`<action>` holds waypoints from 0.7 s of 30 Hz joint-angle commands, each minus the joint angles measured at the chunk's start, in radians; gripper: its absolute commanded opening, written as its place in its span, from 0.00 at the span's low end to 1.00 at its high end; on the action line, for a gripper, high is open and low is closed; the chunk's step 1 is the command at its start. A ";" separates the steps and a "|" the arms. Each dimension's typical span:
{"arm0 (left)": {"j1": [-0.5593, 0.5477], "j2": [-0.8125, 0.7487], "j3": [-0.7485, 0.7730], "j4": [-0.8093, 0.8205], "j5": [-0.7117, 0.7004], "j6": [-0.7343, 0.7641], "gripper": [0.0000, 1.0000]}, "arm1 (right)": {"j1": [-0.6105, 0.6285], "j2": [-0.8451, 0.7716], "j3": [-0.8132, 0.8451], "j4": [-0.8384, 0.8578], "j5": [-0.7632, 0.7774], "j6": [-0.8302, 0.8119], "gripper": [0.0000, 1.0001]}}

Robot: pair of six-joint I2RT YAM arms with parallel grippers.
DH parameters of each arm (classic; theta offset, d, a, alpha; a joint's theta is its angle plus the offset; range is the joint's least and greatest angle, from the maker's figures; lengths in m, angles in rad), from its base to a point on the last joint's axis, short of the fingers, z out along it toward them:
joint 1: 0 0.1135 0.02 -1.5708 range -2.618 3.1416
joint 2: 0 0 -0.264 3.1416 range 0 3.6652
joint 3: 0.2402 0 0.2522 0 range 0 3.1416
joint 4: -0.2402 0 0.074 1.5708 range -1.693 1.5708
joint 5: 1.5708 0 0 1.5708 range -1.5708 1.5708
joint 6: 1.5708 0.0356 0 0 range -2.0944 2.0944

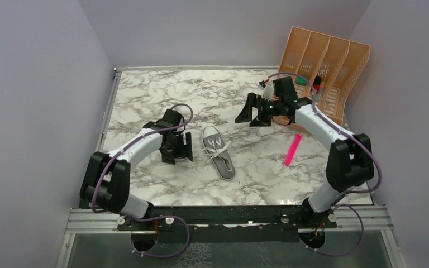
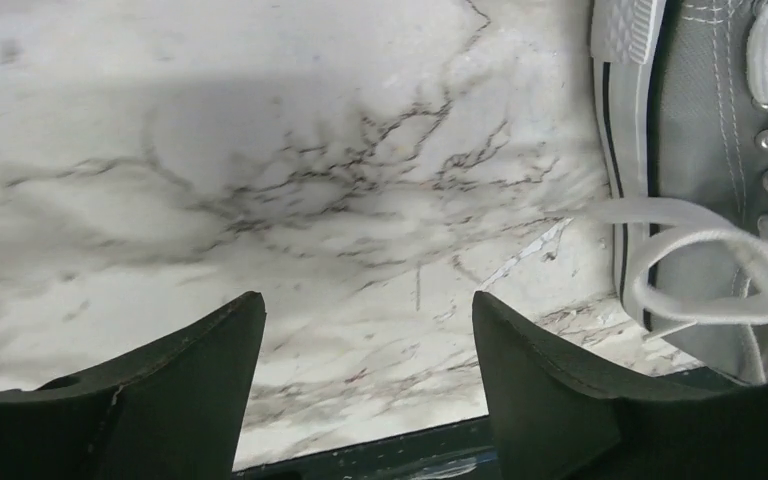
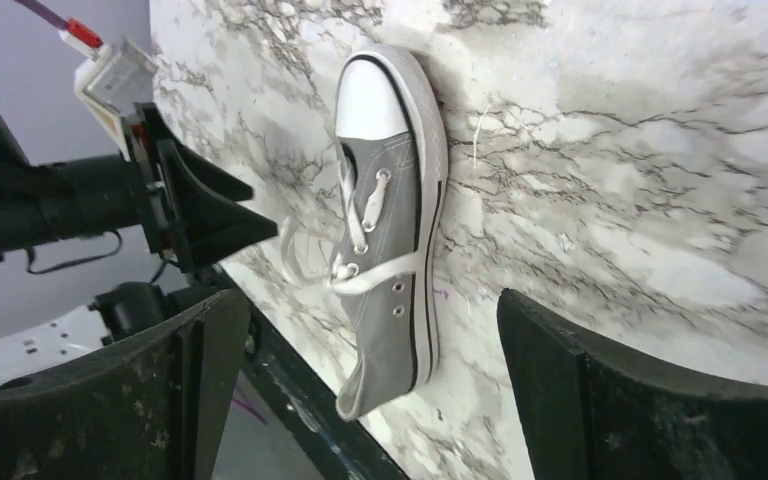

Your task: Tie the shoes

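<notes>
Left arm's black two-finger end effector (image 1: 179,154) sits low over the white marble-pattern worktop (image 1: 145,95), just left of the shoe. Its fingers are spread apart w/ nothing between them but bare marble, so open and not holding anything. Next over, pretty much mid-worktop, is the small grey canvas low-top sneaker (image 1: 219,152), lying sole-down on a slight diagonal w/ its white rubber toe cap (image 1: 210,132) pointing to the far side. The white laces (image 1: 218,146) are splayed out over both sides, and in the left wrist view one loop hangs over the sole rim. Can't tell if there's an actual knot tbh. Right arm's black end effector (image 1: 249,115) is further back and right, well apart from the sneaker, fingers wide open, gripping nothing. Right of that a bright pink stick (image 1: 292,151) lies flat, and an orange plastic slotted file rack (image 1: 324,61) stands in the far right corner.
</notes>
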 commanded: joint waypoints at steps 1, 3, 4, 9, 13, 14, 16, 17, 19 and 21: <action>0.003 -0.177 0.082 -0.186 -0.191 0.024 0.78 | -0.002 -0.186 0.096 -0.373 0.172 -0.235 1.00; 0.002 -0.261 0.156 -0.195 -0.173 0.020 0.80 | -0.001 -0.278 0.128 -0.425 0.225 -0.231 1.00; 0.002 -0.297 0.212 -0.192 -0.175 0.015 0.85 | -0.002 -0.321 0.151 -0.445 0.256 -0.224 1.00; 0.002 -0.381 0.567 -0.126 -0.191 0.078 0.98 | -0.002 -0.484 0.353 -0.565 0.469 -0.219 1.00; 0.002 -0.386 0.790 0.002 -0.161 0.212 0.96 | -0.002 -0.558 0.517 -0.612 0.495 -0.303 1.00; 0.002 -0.385 0.844 0.017 -0.156 0.247 0.96 | -0.001 -0.573 0.562 -0.630 0.518 -0.304 1.00; 0.002 -0.383 0.942 0.025 -0.187 0.294 0.96 | -0.002 -0.600 0.633 -0.636 0.553 -0.296 1.00; 0.002 -0.388 0.974 0.029 -0.209 0.304 0.97 | -0.002 -0.606 0.679 -0.642 0.558 -0.290 1.00; 0.002 -0.401 1.006 0.042 -0.257 0.323 0.99 | -0.001 -0.604 0.786 -0.665 0.558 -0.277 1.00; 0.002 -0.420 1.006 0.056 -0.270 0.338 0.98 | -0.001 -0.584 0.897 -0.708 0.568 -0.277 1.00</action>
